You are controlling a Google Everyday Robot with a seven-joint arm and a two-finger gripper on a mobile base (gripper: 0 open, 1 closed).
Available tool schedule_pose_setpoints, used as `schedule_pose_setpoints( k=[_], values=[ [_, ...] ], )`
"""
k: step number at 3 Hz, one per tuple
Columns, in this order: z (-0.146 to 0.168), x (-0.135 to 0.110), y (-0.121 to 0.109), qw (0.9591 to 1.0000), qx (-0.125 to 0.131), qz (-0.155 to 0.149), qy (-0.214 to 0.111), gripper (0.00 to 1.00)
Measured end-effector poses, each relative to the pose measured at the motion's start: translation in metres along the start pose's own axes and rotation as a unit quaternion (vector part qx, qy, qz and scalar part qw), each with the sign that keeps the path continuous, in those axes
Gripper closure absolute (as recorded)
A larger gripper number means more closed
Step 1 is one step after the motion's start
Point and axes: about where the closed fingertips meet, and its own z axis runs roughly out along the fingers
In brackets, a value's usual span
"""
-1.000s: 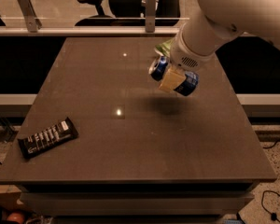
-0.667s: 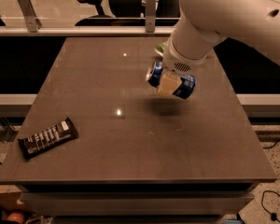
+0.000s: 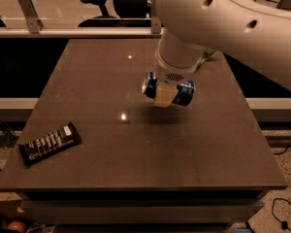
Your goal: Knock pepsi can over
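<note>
In the camera view, the robot's large white arm (image 3: pixel 223 18) reaches in from the upper right and bends down over the middle of the dark brown counter (image 3: pixel 136 174). At its end, the gripper (image 3: pixel 164 97) sits just right of the counter's centre. A tan finger pad (image 3: pixel 162 95) crosses the front of the small dark blue cylindrical metal pepsi can (image 3: pixel 185 93), and the gripper appears closed around the can's middle.

The pepsi can lies nearly horizontal in that grasp, with its silver top pointing left and its base to the right. A soft shadow falls on the counter just below it and apart from it, so the can seems to be held a little above the surface rather than resting on it.

The flat black candy bar with white lettering (image 3: pixel 49 143) lies near the front left corner, well apart from the gripper. A sliver of the green chip bag (image 3: pixel 207 56) shows behind the arm near the far right edge.

As for progress, the can is already tipped off its upright stance, so the turning part of the task looks mostly done. It is not yet lying on the counter by itself. What seems left is to lower it onto its side, open the gripper and pull away, without sending the can rolling toward an edge.
</note>
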Motion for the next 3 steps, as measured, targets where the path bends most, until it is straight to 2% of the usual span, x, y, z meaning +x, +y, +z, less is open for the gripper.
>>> schedule_pose_setpoints(
  k=[2,3],
  values=[
    [0.0099,-0.0229,0.0099,0.9996,-0.011,-0.026,-0.007,1.0],
    [0.0104,-0.0232,0.0103,0.9996,-0.011,-0.026,-0.008,1.0]
  ],
)
